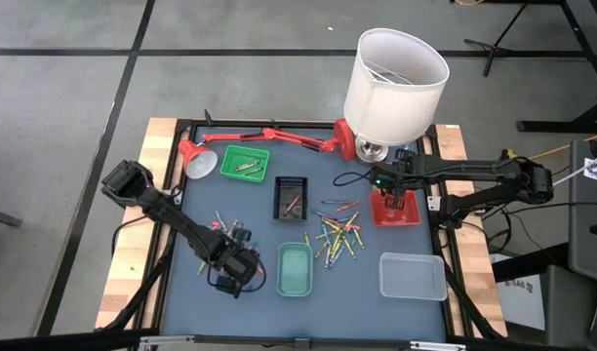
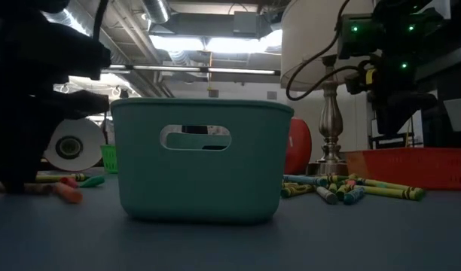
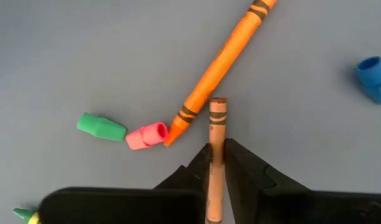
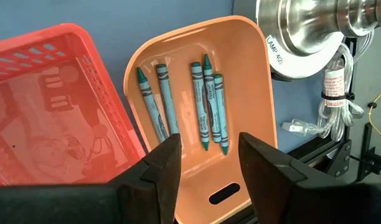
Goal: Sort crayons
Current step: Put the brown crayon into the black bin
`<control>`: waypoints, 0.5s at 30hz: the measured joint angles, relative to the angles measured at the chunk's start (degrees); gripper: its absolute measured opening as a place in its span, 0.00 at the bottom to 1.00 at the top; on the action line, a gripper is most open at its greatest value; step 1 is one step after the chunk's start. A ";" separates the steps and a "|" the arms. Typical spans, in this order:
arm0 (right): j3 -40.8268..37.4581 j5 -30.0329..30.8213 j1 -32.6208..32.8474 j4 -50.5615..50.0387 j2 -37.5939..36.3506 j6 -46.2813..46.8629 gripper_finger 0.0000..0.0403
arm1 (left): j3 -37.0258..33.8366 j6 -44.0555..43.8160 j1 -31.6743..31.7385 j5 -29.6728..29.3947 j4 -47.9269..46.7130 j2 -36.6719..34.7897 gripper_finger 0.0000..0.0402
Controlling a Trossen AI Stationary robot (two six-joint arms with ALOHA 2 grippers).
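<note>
Left tool [image 3: 216,155] pinches a thin brown wax crayon [image 3: 216,134] lying on the grey-blue worktop [image 3: 84,56], beside a long orange crayon [image 3: 221,68]. Right tool [image 4: 209,158] hangs partly open and empty over a peach plastic tray [image 4: 253,74] of teal crayons [image 4: 206,102].

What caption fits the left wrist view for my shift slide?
Left gripper closing its fingers around a brown crayon, beside an orange crayon and a pink eraser cap.

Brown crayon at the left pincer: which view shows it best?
The left wrist view: the brown crayon sits between the left pincer fingers, filling the gap. The high and low views hide it behind the arm; the right wrist view misses it.
</note>
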 joint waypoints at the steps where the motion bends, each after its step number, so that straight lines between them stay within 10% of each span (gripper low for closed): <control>1: 0.00 -0.01 0.00 0.00 0.00 0.00 0.39 | 0.00 0.01 0.25 0.00 0.00 0.00 0.08; 15: 0.00 -0.02 0.00 0.00 0.00 0.00 0.39 | 0.00 -0.02 4.03 3.19 0.68 -0.01 0.09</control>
